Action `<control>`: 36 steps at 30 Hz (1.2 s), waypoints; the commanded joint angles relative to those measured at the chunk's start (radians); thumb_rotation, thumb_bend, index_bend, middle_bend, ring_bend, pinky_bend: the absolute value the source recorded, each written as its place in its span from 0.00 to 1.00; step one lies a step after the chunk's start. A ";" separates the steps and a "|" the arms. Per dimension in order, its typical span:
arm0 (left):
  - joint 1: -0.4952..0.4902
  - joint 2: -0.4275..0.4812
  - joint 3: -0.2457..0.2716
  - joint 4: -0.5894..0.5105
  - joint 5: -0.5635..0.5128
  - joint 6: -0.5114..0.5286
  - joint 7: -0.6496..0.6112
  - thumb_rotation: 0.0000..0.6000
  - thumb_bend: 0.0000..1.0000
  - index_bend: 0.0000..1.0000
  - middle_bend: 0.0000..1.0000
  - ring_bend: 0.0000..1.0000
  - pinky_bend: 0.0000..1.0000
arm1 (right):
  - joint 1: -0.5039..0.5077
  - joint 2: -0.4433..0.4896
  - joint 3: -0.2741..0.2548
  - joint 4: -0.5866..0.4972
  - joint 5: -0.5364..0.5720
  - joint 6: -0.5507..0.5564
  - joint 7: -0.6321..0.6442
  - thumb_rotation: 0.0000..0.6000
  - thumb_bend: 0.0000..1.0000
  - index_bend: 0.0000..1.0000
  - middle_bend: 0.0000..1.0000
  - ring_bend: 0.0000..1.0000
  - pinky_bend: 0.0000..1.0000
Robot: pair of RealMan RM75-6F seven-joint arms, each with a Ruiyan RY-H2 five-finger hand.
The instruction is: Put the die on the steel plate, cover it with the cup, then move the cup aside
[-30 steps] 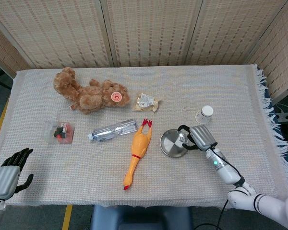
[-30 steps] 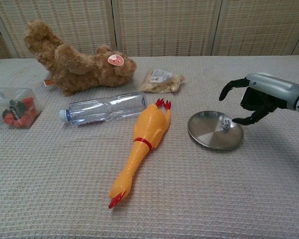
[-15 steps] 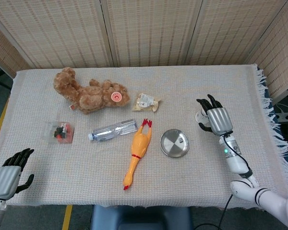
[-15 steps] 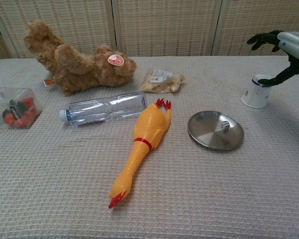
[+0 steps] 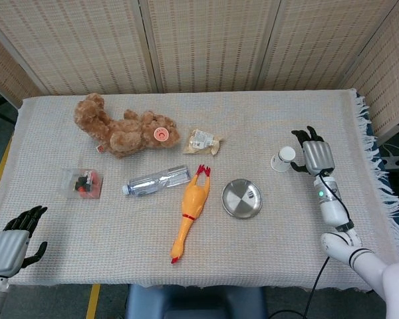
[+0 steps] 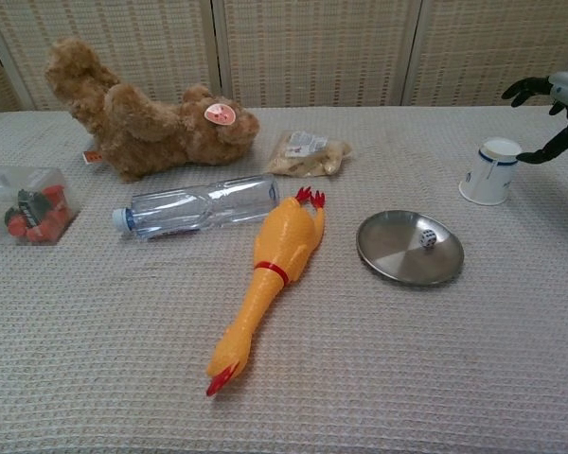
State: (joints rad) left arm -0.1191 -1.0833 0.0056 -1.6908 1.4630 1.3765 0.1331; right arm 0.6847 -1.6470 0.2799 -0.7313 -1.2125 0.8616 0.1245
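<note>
The die [image 6: 428, 238] is the small white cube with dots lying on the right part of the steel plate [image 6: 398, 253], and you can spot it best in the chest view; from the head camera it looks small and faint on the shiny plate.

The big brown teddy bear [image 5: 125, 130] lies at the far left. The yellow rubber chicken [image 5: 190, 211] lies left of the plate, with the clear water bottle [image 5: 157, 181] beside its red feet. The clear box [image 5: 82, 183] at the left holds small red and dark things. A little snack bag [image 5: 203, 141] sits right of the bear.

The white cup [image 6: 489, 172] stands mouth down, far and right of the plate. Your right hand [image 5: 314, 154] is just right of it, fingers spread wide, holding nothing. One fingertip comes very close to the cup's rim.

Only the head view shows your left hand [image 5: 13, 240], at the near left corner, fingers apart and empty.
</note>
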 commanded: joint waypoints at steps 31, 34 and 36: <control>-0.003 0.000 0.001 0.002 0.001 -0.004 -0.002 1.00 0.40 0.09 0.07 0.10 0.21 | 0.052 -0.194 -0.022 0.233 -0.089 0.123 0.206 1.00 0.16 0.65 0.56 0.52 0.76; -0.003 -0.001 0.001 0.000 0.001 -0.004 0.002 1.00 0.40 0.09 0.07 0.10 0.21 | 0.031 -0.136 -0.046 0.074 -0.118 0.149 0.195 1.00 0.17 0.65 0.56 0.52 0.76; -0.003 -0.001 0.002 0.000 0.000 -0.005 0.003 1.00 0.40 0.09 0.07 0.10 0.21 | 0.015 -0.073 -0.061 -0.081 -0.130 0.146 0.175 1.00 0.17 0.65 0.56 0.52 0.76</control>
State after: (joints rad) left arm -0.1222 -1.0841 0.0071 -1.6909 1.4630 1.3715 0.1365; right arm 0.7295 -1.8103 0.2485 -0.5971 -1.3090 0.9843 0.3197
